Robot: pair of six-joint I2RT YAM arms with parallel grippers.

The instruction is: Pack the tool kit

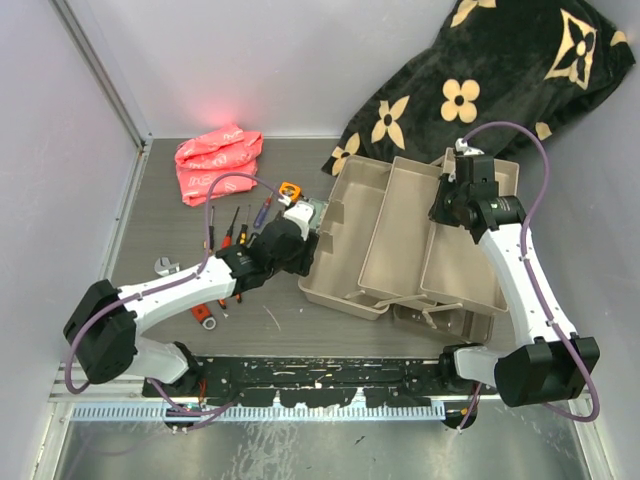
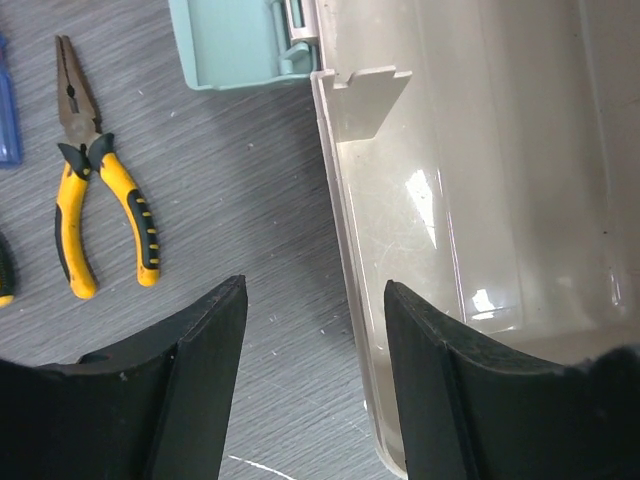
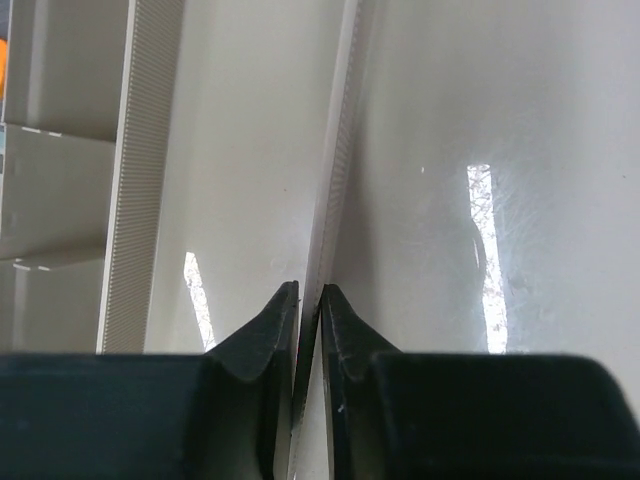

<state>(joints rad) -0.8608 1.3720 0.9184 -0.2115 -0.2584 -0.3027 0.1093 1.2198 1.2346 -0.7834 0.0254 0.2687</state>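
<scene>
While beige plastic toolbox lay lengthwise near-to-far, right claw pinched its thin wall; left claw gaped empty astride its rim.

Your left arm stretches out low, elbow bent. Your left gripper points downward with its jaws standing apart, a wide gap between the two black fingers. Your right arm rises from its base and folds over at the wrist. Your right gripper points down, its tips pinched together on a thin tray wall that runs on ahead of them.
</scene>
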